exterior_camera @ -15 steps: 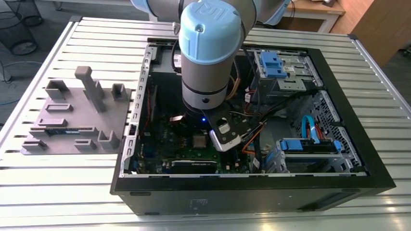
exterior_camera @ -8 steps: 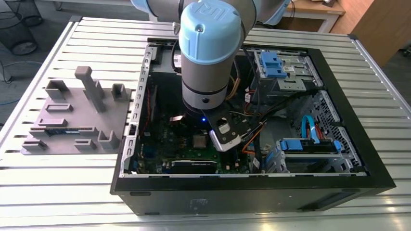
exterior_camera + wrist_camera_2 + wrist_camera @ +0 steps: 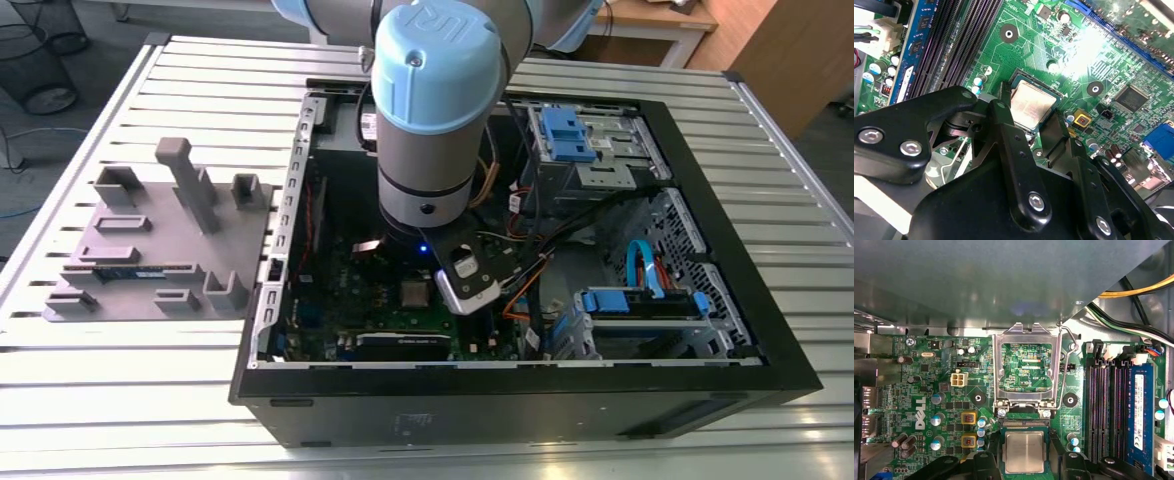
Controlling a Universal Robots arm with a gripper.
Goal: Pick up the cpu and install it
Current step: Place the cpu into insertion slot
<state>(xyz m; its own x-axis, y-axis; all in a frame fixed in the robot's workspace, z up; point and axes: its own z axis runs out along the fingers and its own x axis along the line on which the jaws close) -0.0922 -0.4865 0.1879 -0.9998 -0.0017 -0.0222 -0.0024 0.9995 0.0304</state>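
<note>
We see the arm point(image 3: 427, 150) standing over an open case point(image 3: 694, 370) that lies on its side on a slatted table point(image 3: 747, 110). Its wrist is down inside the case, over the motherboard point(image 3: 347, 290).

In the second wrist view the gripper point(image 3: 1030, 114) is low above the board with the cpu point(image 3: 1030, 100) between its two black fingers point(image 3: 1004, 130). One finger lies against each of two opposite edges of the chip, so the tool looks clamped on the cpu rather than standing free of it. The chip's silver top faces up and is level with the board.

In the first wrist view the cpu point(image 3: 1024, 450) sits over the socket point(image 3: 1024, 424). A thin strip of the socket's contacts shows along one edge of the chip. Whether the chip is already resting in the socket or is held just above it, we cannot tell.

Just beside that edge the silver frame point(image 3: 1026, 331) is swung open, with bare board showing through its window. Its wire lever point(image 3: 1066, 365) is released alongside it.

A row of dark slots point(image 3: 1104, 410) runs beside the socket. Yellow and orange cables point(image 3: 1149, 287) cross the corner past them.

At the exterior view's left, just beside the case, a grey tray point(image 3: 147, 220) lies on the table. A green memory stick point(image 3: 134, 270) lies flat near the tray's near end, well apart from the gripper.
</note>
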